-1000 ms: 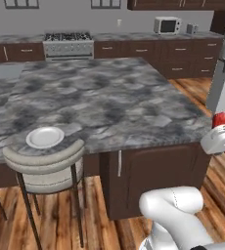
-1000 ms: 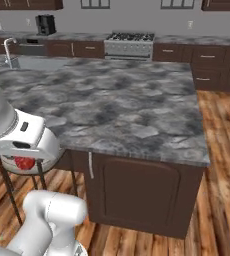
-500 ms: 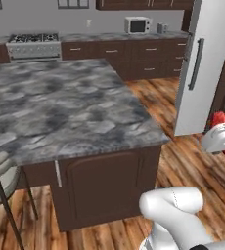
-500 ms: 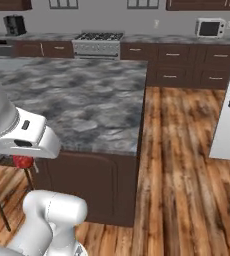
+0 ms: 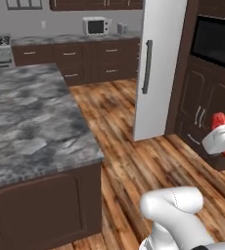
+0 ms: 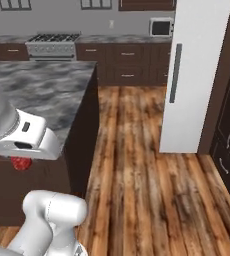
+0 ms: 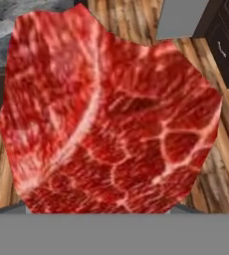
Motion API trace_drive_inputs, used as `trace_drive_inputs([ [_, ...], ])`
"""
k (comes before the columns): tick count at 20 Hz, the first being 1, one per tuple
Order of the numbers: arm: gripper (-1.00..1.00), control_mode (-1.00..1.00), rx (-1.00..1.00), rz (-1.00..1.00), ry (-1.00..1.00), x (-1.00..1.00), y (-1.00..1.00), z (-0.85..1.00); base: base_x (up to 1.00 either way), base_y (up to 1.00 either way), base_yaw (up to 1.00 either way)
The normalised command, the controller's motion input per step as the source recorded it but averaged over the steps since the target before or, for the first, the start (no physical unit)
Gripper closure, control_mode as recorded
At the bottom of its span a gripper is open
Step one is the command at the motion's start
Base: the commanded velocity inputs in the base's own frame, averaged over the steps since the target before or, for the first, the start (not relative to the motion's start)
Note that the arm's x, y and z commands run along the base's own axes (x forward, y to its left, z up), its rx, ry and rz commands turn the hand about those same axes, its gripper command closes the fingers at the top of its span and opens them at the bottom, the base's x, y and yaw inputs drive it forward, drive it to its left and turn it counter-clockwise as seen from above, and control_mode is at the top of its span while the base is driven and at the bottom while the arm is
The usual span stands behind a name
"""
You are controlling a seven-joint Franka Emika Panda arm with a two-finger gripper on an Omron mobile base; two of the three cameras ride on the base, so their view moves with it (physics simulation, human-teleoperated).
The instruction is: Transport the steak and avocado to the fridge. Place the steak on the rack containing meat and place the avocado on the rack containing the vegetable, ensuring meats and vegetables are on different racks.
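Observation:
The steak (image 7: pixel 111 119), bright red with whitish marbling, takes up nearly all of the hand view and hides the fingertips. My gripper (image 6: pixel 22 156) is shut on it and holds it in the air beside the island. The steak (image 5: pixel 224 120) peeks out above and below the white hand at the right edge of the left base view, and the steak (image 6: pixel 20 164) hangs under the hand in the right base view. The fridge (image 5: pixel 161 68) stands ahead with its silver-grey door open and a dark vertical handle (image 6: pixel 175 73). The avocado is out of view.
The grey marble island (image 5: pixel 26 127) lies to the left. Dark brown cabinets with a wall oven (image 5: pixel 214 41) flank the fridge on the right. A microwave (image 5: pixel 96 26) and a stove (image 6: pixel 51 39) sit on the back counter. Open wooden floor (image 6: pixel 137 165) leads to the fridge.
The whole picture has swung: the base has turned right, so the island slid left and the fridge came to the middle. The plate and stool have left the views. The steak stays gripped.

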Motion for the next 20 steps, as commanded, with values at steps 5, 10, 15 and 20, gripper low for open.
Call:
trace_drive_inputs([
  [5, 1.00, 1.00, 0.00, 0.00, 0.00, 0.00, 0.00, 0.00, 1.00, -0.08, -0.11],
  [10, 1.00, 1.00, 0.00, 0.00, 0.00, 0.00, 0.00, 0.00, 1.00, -0.22, 0.04],
  [15, 1.00, 1.00, 0.00, 0.00, 0.00, 0.00, 0.00, 0.00, 0.54, -1.00, 0.19],
  [20, 1.00, 1.00, 0.00, 0.00, 0.00, 0.00, 0.00, 0.00, 0.97, -0.80, 0.26],
])
